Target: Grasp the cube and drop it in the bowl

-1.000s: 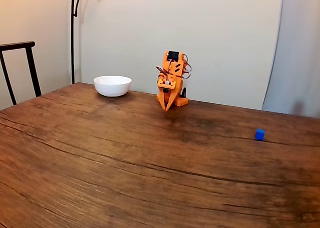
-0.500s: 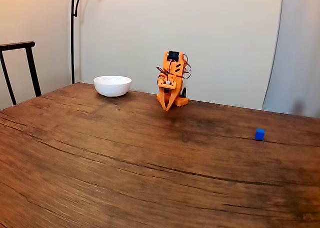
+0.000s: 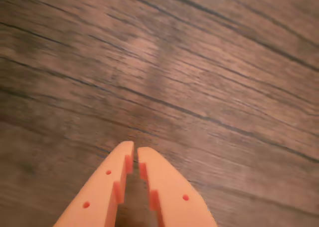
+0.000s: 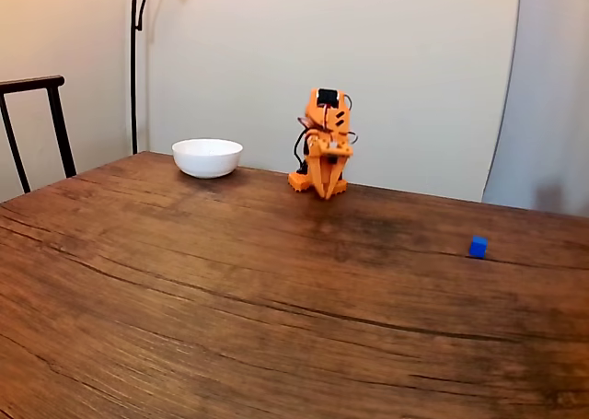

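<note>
In the fixed view the cube (image 4: 478, 247) rests on the wooden desk (image 4: 230, 299) at the right, well apart from the folded orange arm (image 4: 325, 143) and the bowl (image 4: 207, 157) farther back left, while the gripper (image 3: 135, 152) fingers nearly meet, gripping nothing.

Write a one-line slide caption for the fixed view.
Orange arm with pincer pointing down at the wooden table, white round bowl to its left, tiny blue cube far right.
</note>
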